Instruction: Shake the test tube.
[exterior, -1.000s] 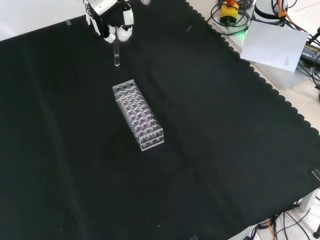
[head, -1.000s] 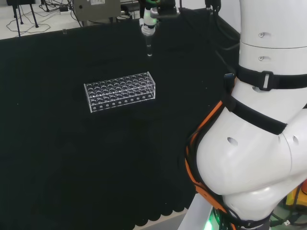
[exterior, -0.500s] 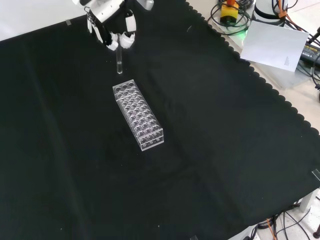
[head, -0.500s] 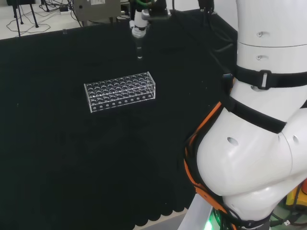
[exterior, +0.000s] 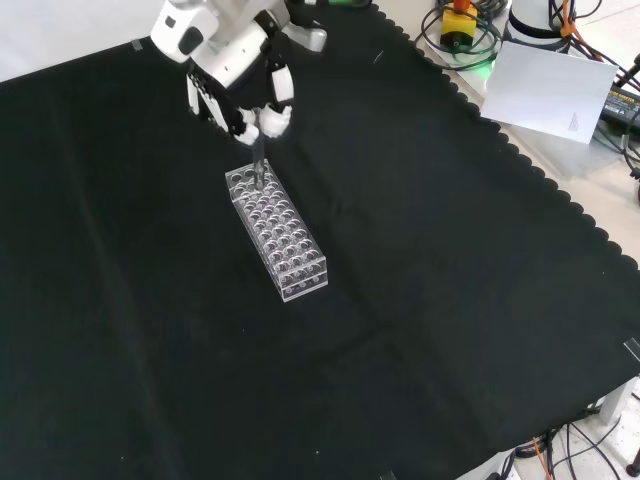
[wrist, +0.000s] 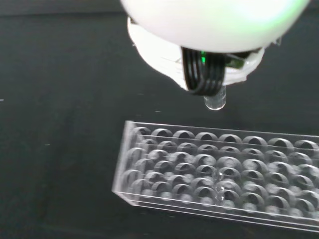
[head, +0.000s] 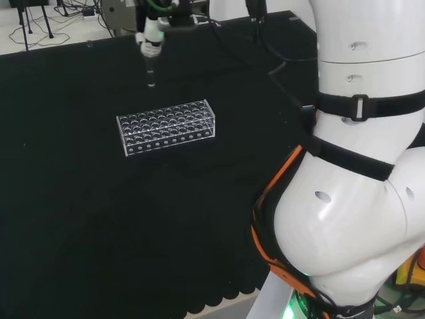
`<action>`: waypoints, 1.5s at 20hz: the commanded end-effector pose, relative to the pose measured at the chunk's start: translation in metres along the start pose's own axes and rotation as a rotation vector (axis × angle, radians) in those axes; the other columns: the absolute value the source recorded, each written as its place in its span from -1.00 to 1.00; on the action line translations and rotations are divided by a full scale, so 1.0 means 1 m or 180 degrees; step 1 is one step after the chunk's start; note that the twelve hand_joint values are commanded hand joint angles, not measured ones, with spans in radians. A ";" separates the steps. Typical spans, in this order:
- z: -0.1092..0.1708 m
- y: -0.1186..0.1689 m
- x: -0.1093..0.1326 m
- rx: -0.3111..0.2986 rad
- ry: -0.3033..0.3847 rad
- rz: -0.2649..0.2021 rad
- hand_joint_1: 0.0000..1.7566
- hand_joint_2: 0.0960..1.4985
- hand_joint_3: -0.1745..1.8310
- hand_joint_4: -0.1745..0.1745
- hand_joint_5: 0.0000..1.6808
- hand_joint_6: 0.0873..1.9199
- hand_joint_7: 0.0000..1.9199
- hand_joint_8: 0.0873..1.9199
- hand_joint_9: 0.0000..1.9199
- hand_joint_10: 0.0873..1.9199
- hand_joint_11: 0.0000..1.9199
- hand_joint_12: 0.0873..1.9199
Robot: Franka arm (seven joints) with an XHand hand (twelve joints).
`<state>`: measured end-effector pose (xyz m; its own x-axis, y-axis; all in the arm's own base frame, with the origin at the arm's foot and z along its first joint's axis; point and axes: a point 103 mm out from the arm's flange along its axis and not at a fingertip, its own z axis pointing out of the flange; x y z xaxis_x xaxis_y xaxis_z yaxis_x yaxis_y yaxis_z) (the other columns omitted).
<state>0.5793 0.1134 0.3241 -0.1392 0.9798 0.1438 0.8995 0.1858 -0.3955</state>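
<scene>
While gripped by its top in curled fingers, tube (head: pixel 151 72) hangs upright from hand (head: pixel 152 36), clear of cloth, at 11 o'clock from rack (head: pixel 167 126) in head view: free to swing. Front view: tube (exterior: pixel 257 168) overlaps rack (exterior: pixel 277 231) at its 12 o'clock end. Wrist view: rounded clear tip (wrist: pixel 215 102) above rack (wrist: pixel 219 174); contents indiscernible.
</scene>
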 end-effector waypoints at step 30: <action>0.002 -0.021 -0.102 0.0078 -0.0178 0.0661 0.65 -0.45 0.02 -1.00 0.64 -0.53 0.50 -0.34 0.56 -0.90 -0.05 0.19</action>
<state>0.5727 -0.0033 0.3181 0.0440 0.9990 -0.0086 0.9008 -0.0434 -0.4321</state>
